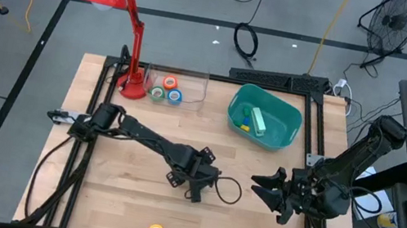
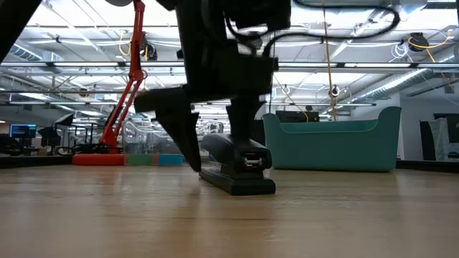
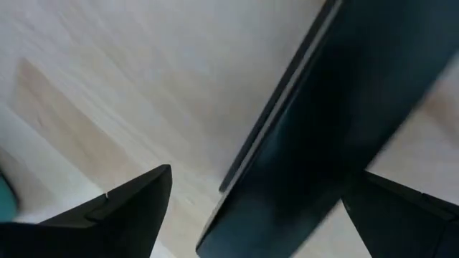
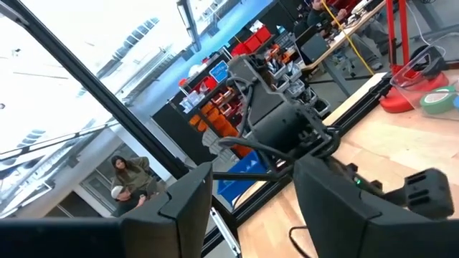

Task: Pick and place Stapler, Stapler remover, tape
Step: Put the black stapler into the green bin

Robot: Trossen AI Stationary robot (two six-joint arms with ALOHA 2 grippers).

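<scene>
The left gripper [image 2: 215,147] stands over the middle of the table [image 1: 90,195] with its fingers [image 3: 122,211] spread wide, holding nothing. The stapler [image 2: 237,168] lies flat on the wood between them, one finger on each long side, apart from it as far as the wrist view shows. It is a slim, rigid black bar, probably fairly heavy for its bulk, with smooth sides that may slip. The best hold is likely across its narrow width near mid-length, so it does not tip. The right gripper [image 1: 277,194] waits well to the side near the table edge, fingers apart and empty. Beyond the stapler stands a teal bin [image 1: 265,118].
</scene>
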